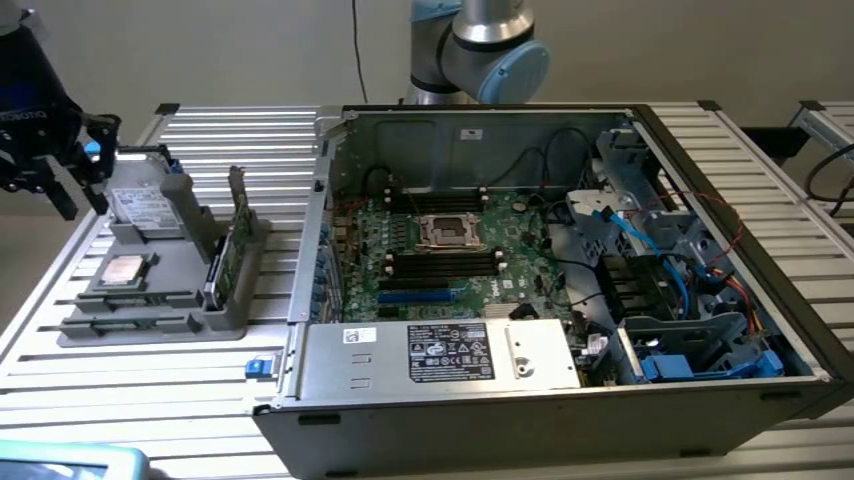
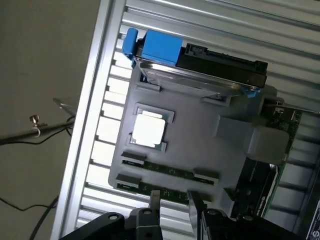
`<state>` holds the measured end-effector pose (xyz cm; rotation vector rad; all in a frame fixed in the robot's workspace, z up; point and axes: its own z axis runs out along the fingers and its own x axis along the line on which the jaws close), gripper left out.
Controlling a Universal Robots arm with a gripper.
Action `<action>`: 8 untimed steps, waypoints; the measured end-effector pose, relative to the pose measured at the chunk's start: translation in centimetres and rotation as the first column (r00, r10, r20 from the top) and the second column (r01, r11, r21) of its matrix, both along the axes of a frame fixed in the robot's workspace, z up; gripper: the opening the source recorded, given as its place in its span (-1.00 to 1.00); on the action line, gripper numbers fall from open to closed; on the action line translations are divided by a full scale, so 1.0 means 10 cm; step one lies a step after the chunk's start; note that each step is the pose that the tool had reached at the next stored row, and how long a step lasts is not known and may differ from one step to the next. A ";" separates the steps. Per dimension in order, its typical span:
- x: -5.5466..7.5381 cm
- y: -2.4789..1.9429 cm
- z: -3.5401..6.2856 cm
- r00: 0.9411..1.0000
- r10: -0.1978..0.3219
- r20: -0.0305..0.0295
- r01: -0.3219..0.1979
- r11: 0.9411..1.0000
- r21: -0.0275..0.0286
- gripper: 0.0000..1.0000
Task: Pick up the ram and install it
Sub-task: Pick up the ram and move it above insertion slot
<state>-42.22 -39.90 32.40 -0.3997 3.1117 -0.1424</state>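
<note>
Two ram sticks [image 2: 169, 172] [image 2: 165, 192], thin and green, stand on edge side by side in slots at one end of the grey holder tray [image 2: 200, 135]. My gripper [image 2: 175, 204] is open with nothing between its fingers, and its fingertips [image 2: 155, 199] frame the outer stick from above. In the exterior view the gripper [image 1: 78, 198] hangs well above the far left side of the tray [image 1: 160, 325], touching nothing. The open computer case [image 1: 561, 270] lies to the exterior view's right, its motherboard [image 1: 447, 255] facing up with dark memory slots [image 1: 441, 264] beside the processor socket.
On the tray also sit a square silver processor [image 2: 148, 129], a hard drive with blue brackets [image 2: 200, 62] and a taller green card [image 1: 230, 255] standing on edge. The slatted aluminium table [image 1: 147, 400] ends close to the tray's left. Cables hang off that edge [image 2: 35, 132].
</note>
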 end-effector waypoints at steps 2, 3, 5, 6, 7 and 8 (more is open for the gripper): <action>0.00 0.000 -0.003 0.999 0.036 -0.004 -0.036 0.999 -0.001 -0.27; 0.00 0.001 -0.006 0.998 0.055 -0.006 -0.055 0.998 -0.001 -0.27; 0.00 0.000 -0.013 0.996 0.091 -0.008 -0.091 0.996 -0.001 -0.27; 0.00 0.000 -0.016 0.994 0.109 -0.009 -0.109 0.994 0.000 -0.27; 0.00 0.000 -0.020 0.992 0.127 -0.010 -0.127 0.992 0.000 -0.27; 0.00 0.000 -0.024 0.989 0.144 -0.011 -0.144 0.990 0.000 -0.27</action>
